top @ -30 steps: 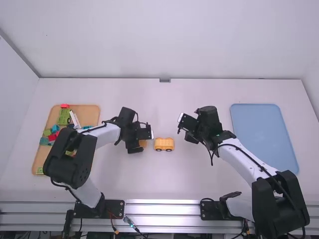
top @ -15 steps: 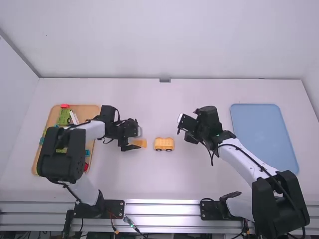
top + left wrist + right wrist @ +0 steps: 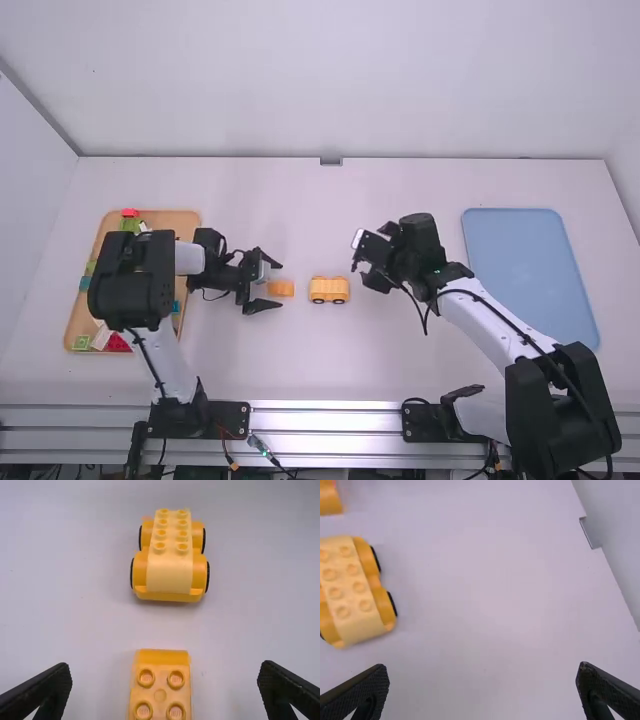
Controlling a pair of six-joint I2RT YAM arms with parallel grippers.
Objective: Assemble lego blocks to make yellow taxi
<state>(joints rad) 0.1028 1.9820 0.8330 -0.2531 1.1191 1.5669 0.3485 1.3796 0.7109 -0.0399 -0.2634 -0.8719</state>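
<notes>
My left gripper [image 3: 272, 284] is low over the table, its open fingers on either side of the near end of an orange-yellow block [image 3: 281, 289]. To the right of that block stands a yellow car [image 3: 329, 290] on black wheels, apart from it. In the left wrist view, the studded block [image 3: 160, 692] lies between the fingers of the left gripper [image 3: 165, 692], untouched, with the car [image 3: 170, 557] beyond. My right gripper [image 3: 364, 266] is open and holds nothing, right of the car. The right wrist view has the car [image 3: 352, 590] off to the side of the right gripper [image 3: 482, 692].
A wooden tray [image 3: 180, 223] with several coloured blocks lies at the left, partly under the left arm. A blue tray [image 3: 530, 270] lies on the right, beyond the right arm. White walls bound the table [image 3: 300, 370].
The left gripper has turned, but its fingers have barely shifted and still stand open, with the orange-yellow block left on the table. The right gripper has shifted only slightly.
</notes>
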